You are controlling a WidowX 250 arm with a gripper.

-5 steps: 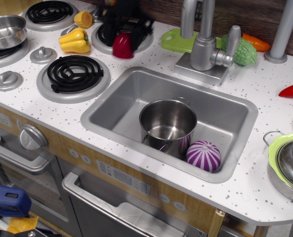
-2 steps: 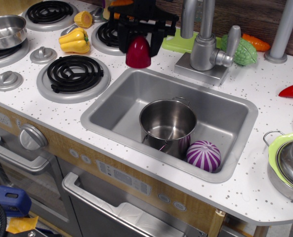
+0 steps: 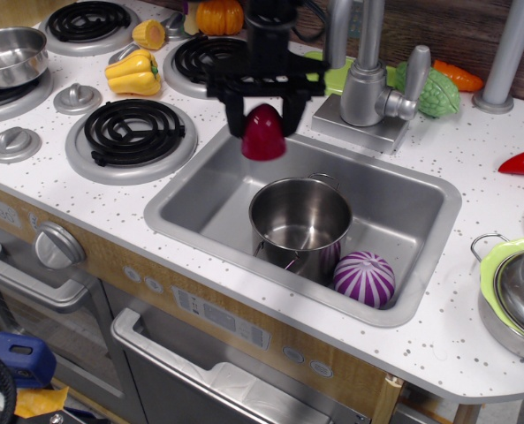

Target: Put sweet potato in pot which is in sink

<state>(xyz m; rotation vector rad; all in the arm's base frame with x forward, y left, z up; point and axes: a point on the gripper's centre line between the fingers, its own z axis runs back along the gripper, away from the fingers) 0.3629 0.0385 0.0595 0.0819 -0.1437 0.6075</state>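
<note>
My black gripper [image 3: 264, 119] is shut on the dark red sweet potato [image 3: 263, 135] and holds it in the air over the sink's back left part, tapered end up between the fingers. The shiny steel pot [image 3: 300, 223] stands upright in the grey sink [image 3: 200, 208], in front of and to the right of the sweet potato and below it. The pot looks empty inside.
A purple-and-white striped ball [image 3: 364, 277] lies in the sink right of the pot. The faucet [image 3: 368, 84] stands just right of my gripper. Burners, a yellow pepper [image 3: 133, 72], a steel bowl [image 3: 11, 55], a red pepper [image 3: 523, 162] and a green-rimmed lidded pot [image 3: 513, 294] sit on the counter.
My gripper has carried the sweet potato from over the back burner rightward and toward the front, to above the sink's rear edge. The pot and ball have not moved.
</note>
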